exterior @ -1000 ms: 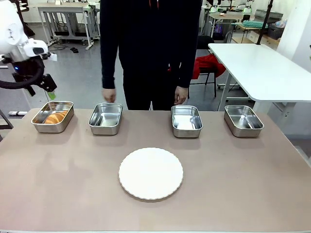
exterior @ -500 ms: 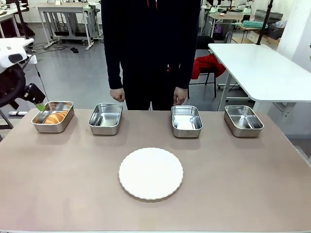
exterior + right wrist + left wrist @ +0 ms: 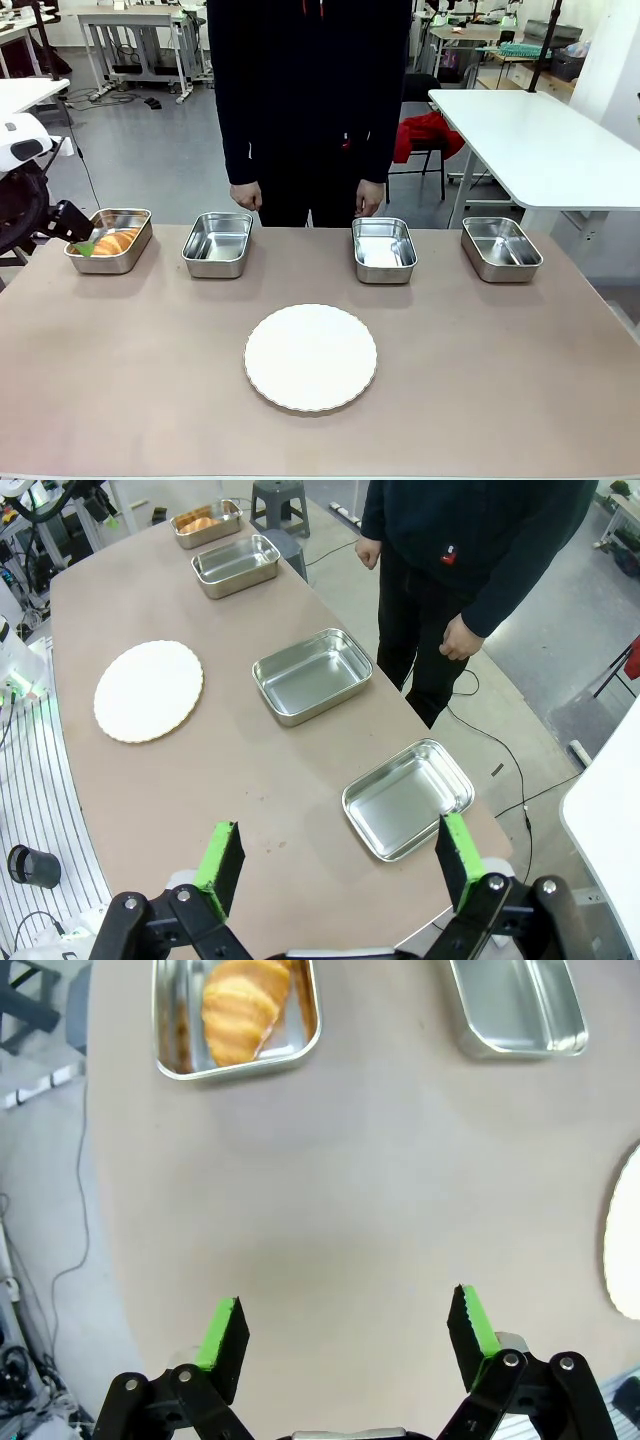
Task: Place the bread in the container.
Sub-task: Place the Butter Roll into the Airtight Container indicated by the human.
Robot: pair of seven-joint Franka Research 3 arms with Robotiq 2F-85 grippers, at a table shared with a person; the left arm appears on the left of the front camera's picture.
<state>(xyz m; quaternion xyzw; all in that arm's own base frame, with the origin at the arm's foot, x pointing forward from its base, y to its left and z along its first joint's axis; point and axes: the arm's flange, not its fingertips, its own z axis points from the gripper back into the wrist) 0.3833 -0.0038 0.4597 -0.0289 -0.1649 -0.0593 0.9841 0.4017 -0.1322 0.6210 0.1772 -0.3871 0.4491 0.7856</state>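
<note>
Green ridged pads line the black fingers of the left end effector [image 3: 346,1332], which is spread wide and grips nothing above the smooth, matte beige table [image 3: 340,1200]; from the front, the left end effector [image 3: 80,238] hangs at the table's left edge, just beside the leftmost pan. Beyond its fingertips in the wrist view lies the container [image 3: 236,1018], a shallow rectangular pan of polished steel with rounded corners and a rolled rim, and inside it rests the bread [image 3: 245,1006], a golden-brown crescent with ridged, flaky bands. From the front the bread [image 3: 113,241] sits in that same container [image 3: 110,240], the leftmost of four matching pans in a row along the far side. The next pan [image 3: 218,243] stands near it, then a third pan [image 3: 383,249] and a fourth pan [image 3: 501,247] farther right. A round white plate [image 3: 311,357] with a finely scalloped rim lies nearer the middle of the table. The right end effector [image 3: 340,865] is likewise spread apart and holds nothing, high over the table's right end. A person in dark clothing [image 3: 310,100] stands at the far edge, hands hanging loose.
</note>
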